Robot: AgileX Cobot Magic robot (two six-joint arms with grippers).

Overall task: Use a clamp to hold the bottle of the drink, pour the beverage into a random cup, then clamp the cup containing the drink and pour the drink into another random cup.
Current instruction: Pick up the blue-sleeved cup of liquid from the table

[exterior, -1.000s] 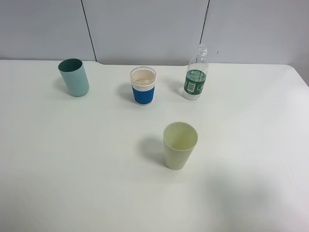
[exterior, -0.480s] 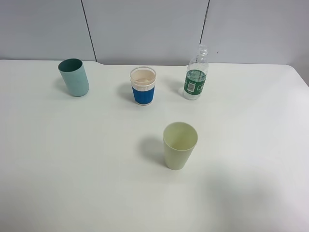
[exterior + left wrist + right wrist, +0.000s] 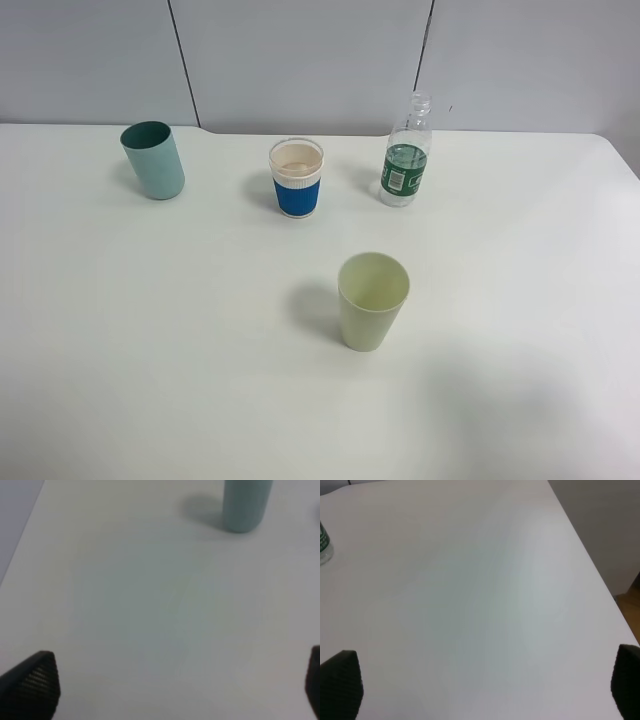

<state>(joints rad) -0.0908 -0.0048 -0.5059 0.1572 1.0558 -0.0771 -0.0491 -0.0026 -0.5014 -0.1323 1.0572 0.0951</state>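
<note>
The bottle (image 3: 406,152) stands upright at the back right of the table, uncapped, with a green label and clear liquid low inside. The white cup with a blue ribbed sleeve (image 3: 297,178) stands left of it. A pale yellow-green cup (image 3: 372,300) sits nearer the front, in the middle. Neither gripper shows in the exterior high view. The left gripper (image 3: 180,687) is open over bare table, with its dark fingertips (image 3: 35,682) far apart. The right gripper (image 3: 482,687) is open too, and the bottle's base (image 3: 324,547) shows at the edge of its view.
A teal cup (image 3: 153,160) stands at the back left and also appears in the left wrist view as the teal cup (image 3: 246,505). The white table (image 3: 150,330) ends at a grey wall behind. Its right edge (image 3: 590,562) shows in the right wrist view.
</note>
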